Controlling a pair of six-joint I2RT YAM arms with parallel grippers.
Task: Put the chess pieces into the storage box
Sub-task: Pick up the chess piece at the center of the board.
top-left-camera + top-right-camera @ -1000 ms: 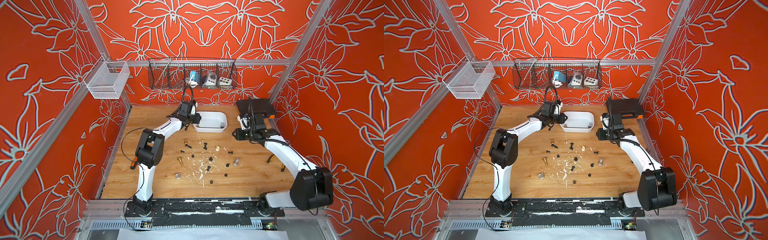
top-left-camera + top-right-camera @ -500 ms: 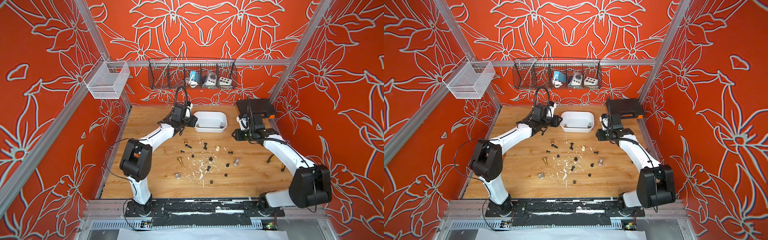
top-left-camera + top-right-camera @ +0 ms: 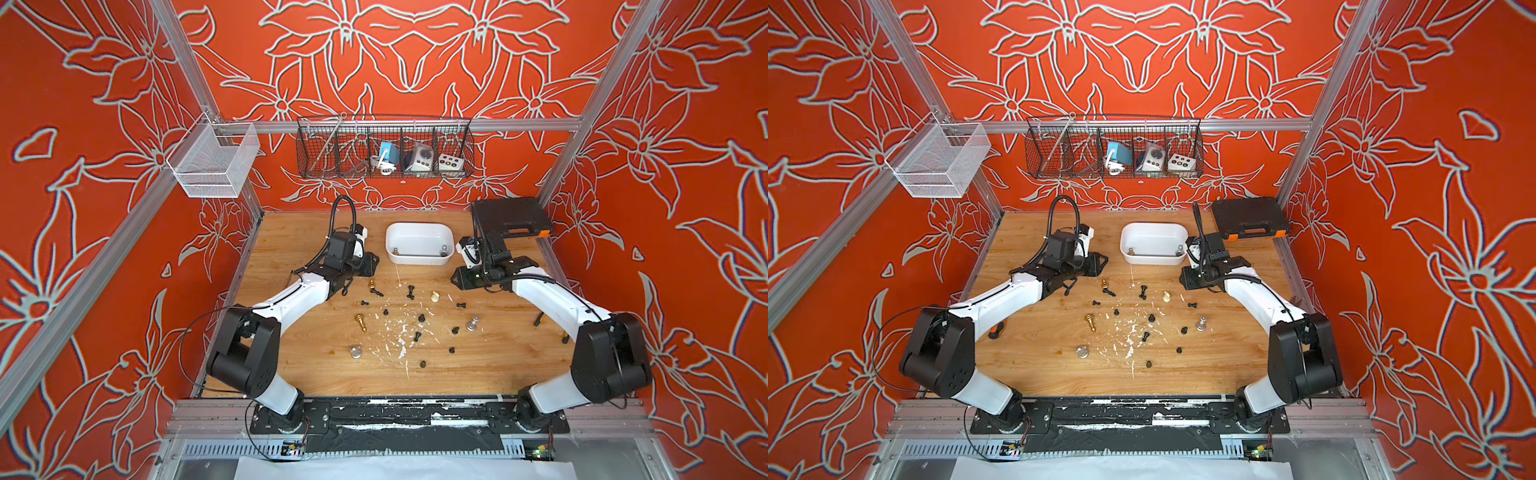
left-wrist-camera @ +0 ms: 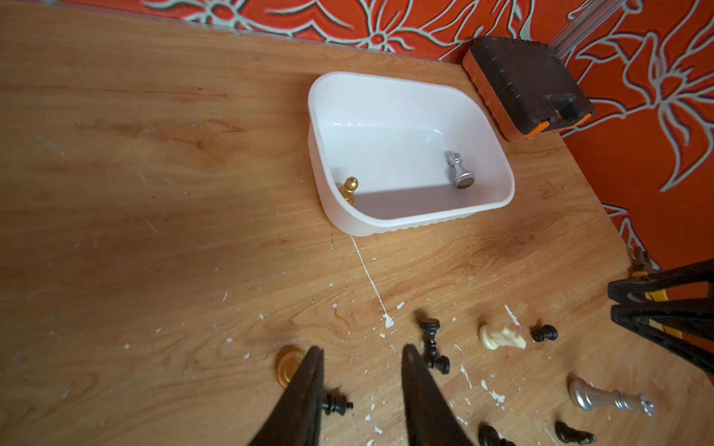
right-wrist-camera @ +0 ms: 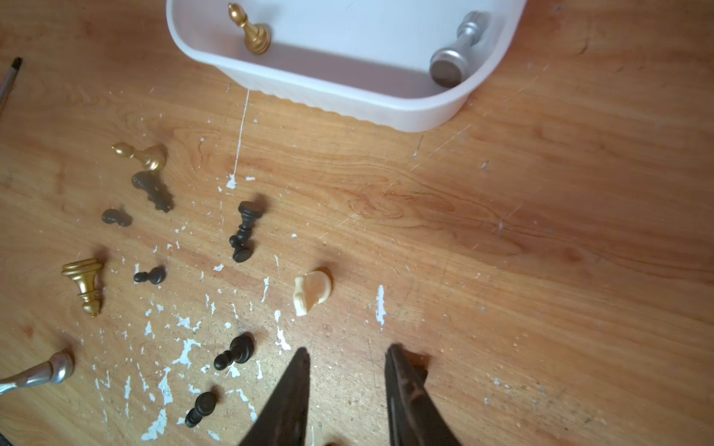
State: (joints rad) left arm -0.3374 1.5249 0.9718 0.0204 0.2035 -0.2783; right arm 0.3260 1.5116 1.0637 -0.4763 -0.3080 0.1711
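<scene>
Black case [image 3: 513,216] with orange latches, upper right of wooden table [image 3: 299,365]. Dark wire basket [image 3: 384,147] top centre on back wall, holding blue gadget [image 3: 388,153] and white button box [image 3: 451,162]. White mesh basket [image 3: 214,160] upper left. White paint flecks [image 3: 401,338] mid-table.

Your booth has orange walls [image 3: 415,50] on three sides, all covered in pale outlined flowers. Its aluminium rails [image 3: 519,124] frame the corners and run across the back. The floor is a light wood board [image 3: 291,232], flecked with white chips [image 3: 401,331] near its centre. At twelve o'clock a black wire basket [image 3: 318,166] hangs on the back rail; at ten o'clock a white mesh basket [image 3: 208,174] hangs off the side rail. At one o'clock lies a black case [image 3: 511,214]. Light is even.
</scene>
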